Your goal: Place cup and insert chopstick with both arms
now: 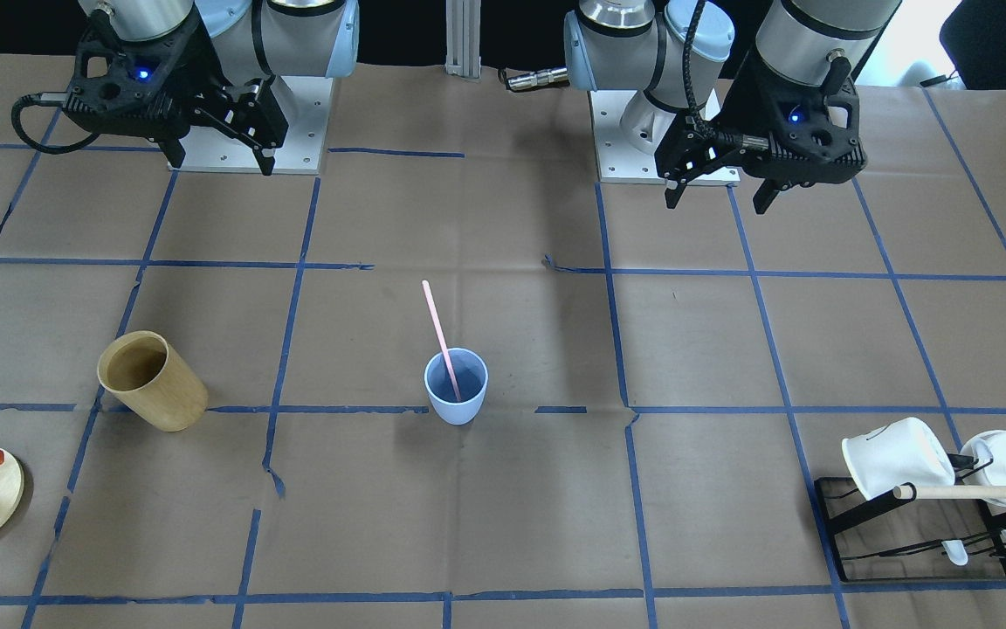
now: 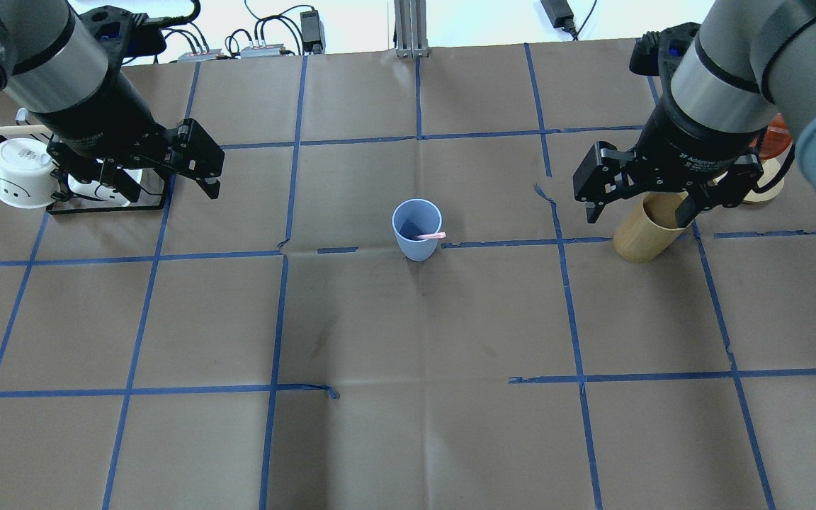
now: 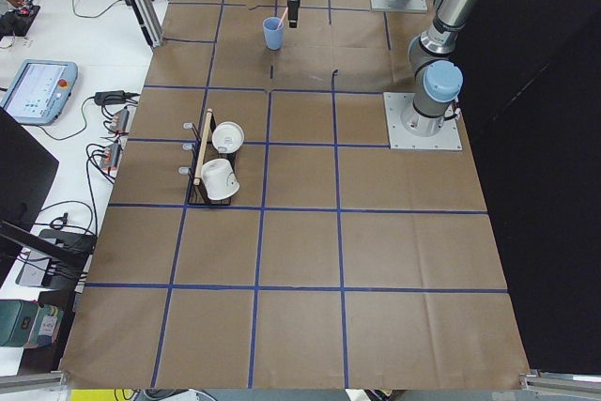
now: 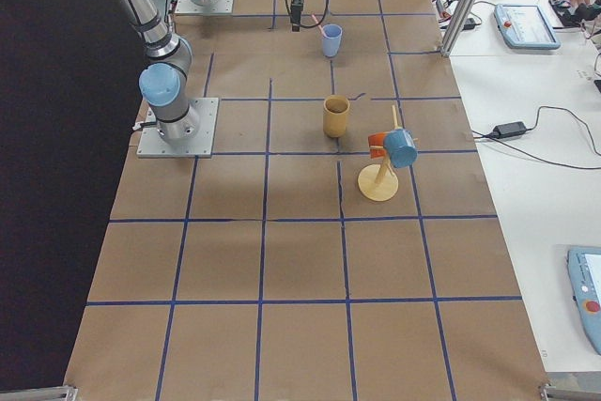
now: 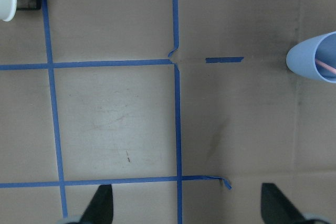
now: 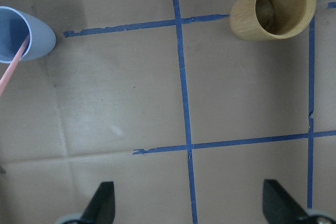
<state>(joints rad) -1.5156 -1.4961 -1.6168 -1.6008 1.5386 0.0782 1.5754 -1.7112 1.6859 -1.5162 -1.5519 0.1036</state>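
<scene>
The blue cup (image 1: 456, 386) stands mid-frame on the worktop (image 1: 512, 524), the pink chopstick (image 1: 440, 336) leaning inside; left claw (image 1: 717, 203) and right claw (image 1: 223, 162) hang released, empty, near the top edge. A low sweep catching the overhanging stick (light-looking cup) could topple both.

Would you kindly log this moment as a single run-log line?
cup: upright, centre | chopstick: in cup | left gripper: open, empty | right gripper: open, empty
</scene>
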